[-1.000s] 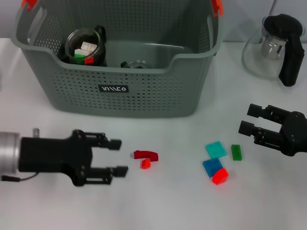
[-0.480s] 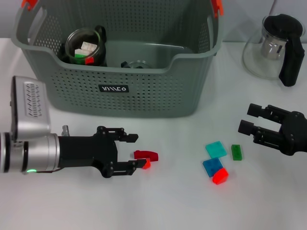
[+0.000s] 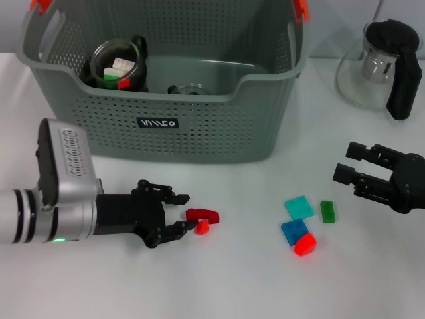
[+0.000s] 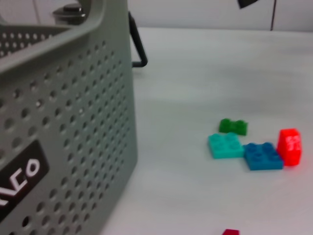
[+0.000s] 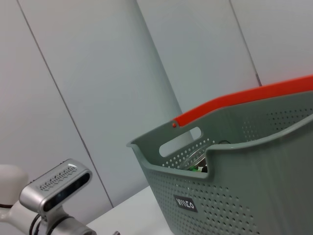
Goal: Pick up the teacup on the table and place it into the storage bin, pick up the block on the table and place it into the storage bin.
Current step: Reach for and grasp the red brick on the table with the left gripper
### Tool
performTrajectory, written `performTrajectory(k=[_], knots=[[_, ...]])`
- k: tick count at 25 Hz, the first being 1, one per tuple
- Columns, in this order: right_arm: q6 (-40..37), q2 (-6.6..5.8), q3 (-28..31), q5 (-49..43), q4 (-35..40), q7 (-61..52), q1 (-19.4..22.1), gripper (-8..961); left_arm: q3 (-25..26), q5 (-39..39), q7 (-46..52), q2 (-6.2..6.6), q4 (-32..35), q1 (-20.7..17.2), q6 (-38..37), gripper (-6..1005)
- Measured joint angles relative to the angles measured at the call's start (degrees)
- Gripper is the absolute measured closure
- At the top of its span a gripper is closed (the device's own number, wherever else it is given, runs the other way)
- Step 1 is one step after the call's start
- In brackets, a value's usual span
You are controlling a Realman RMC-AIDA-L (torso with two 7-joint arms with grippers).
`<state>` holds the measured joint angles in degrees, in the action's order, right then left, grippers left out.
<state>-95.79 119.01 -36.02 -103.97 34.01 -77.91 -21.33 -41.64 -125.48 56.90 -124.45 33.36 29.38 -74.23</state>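
Left gripper: you see the left gripper (image 3: 183,214) in the lower left of the head view, low over the counter (image 3: 232,279), with its jaws spread apart and not grasping anything.
Red blocks: the dark red arch block (image 3: 202,214) lies just at the gripper's fingertips, and the small red block (image 3: 201,227) is just below it, next to the lower finger.
Storage bin: the storage bin (image 3: 199,136) stands in the upper middle of the head view; a teacup (image 3: 119,65) with small blocks in it and a second glass piece (image 3: 189,89) are already inside.
Other blocks: in the lower right you find the teal block (image 3: 299,207), the green block (image 3: 327,211), the blue block (image 3: 293,230) and the bright red block (image 3: 305,244), close together.
Right gripper: the right gripper (image 3: 353,173) waits at the right edge, released and holding nothing.
Teapot: the glass teapot (image 3: 378,63) is in the upper right corner.
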Motion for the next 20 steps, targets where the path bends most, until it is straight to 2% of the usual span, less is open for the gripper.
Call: performTrajectory(k=[6,18,20], knots=[[-0.01,0.00,0.16,-0.05,-0.05,-0.03,-0.02,194,-0.24,0.74,-0.14,-0.08,-3.10,1.29,4.19,544],[-0.01,-0.25,0.17,-0.18,-0.60,-0.05,0.09,194,-0.29,0.72,-0.07,-0.03,-4.07,1.94,3.76,551],[-0.01,-0.26,0.17,-0.19,-0.61,-0.05,0.11,194,-0.29,0.49,-0.04,0.00,-3.97,1.98,3.64,641]])
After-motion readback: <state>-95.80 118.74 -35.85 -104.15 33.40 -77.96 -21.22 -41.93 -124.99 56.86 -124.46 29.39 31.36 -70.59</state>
